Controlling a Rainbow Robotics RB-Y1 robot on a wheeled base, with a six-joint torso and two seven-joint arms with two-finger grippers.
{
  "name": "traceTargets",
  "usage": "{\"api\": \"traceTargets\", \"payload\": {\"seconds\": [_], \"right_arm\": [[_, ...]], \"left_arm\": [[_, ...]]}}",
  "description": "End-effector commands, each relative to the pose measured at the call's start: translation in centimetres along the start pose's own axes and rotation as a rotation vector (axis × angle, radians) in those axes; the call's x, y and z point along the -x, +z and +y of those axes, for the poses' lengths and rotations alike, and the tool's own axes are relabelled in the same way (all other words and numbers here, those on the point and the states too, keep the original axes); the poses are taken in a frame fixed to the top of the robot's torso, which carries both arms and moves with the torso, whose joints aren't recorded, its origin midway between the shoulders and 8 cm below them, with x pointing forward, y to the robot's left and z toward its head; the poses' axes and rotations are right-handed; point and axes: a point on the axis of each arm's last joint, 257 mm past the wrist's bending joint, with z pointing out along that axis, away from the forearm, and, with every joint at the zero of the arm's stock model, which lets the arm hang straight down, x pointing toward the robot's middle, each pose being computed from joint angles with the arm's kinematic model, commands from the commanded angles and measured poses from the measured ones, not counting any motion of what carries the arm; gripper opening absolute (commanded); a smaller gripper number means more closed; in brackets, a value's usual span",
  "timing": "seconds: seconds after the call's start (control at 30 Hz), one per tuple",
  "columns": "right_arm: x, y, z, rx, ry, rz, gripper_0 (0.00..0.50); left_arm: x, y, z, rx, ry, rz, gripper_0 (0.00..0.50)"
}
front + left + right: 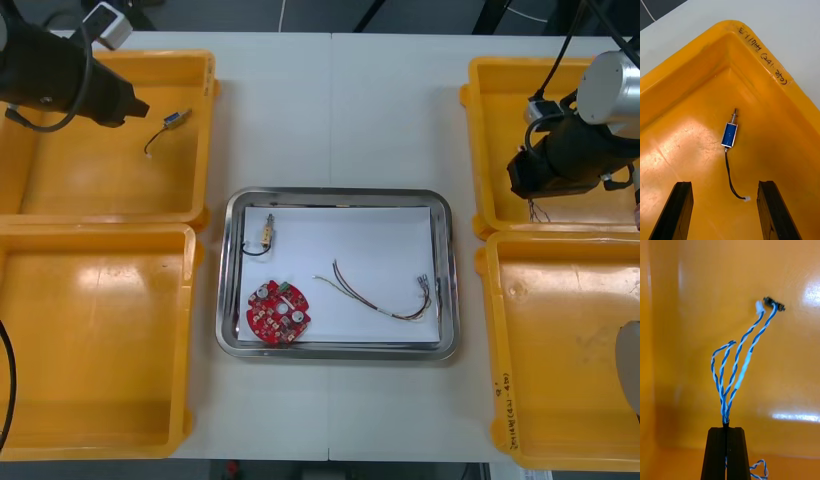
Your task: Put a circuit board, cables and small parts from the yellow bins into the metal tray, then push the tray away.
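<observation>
Four bins (pixel 100 170) (pixel 90 340) (pixel 500 130) (pixel 560 350), one tray (pixel 340 195), one board (pixel 278 312), two cables (pixel 385 300) (pixel 741 363), two parts (pixel 268 232) (pixel 175 120)

Bright even light w/ glare spots on yellow bin (pixel 790 416) floor & tray (pixel 451 285) rim.

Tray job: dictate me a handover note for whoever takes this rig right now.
Left end effector: open, in the left far bin, poised over a metal part with a black lead.
Right end effector: shut on the blue-white cable, at the right far bin.
Done: the tray holds the board, a thin cable and a second part.
Left: drop the blue-white cable in the tray, probably the metal part too, then push the tray away.
</observation>
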Motion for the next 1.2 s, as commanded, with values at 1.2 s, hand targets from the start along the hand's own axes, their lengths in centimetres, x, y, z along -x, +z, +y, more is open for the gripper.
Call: {"api": "traceTargets", "payload": {"seconds": [1.2], "right_arm": [[4.2,-17.1,8.3,0.129,-0.327,-0.301,0.0]], "left_arm": [[3.6,6.6,0.5,0.112,0.168,-0.213,0.5]]}}
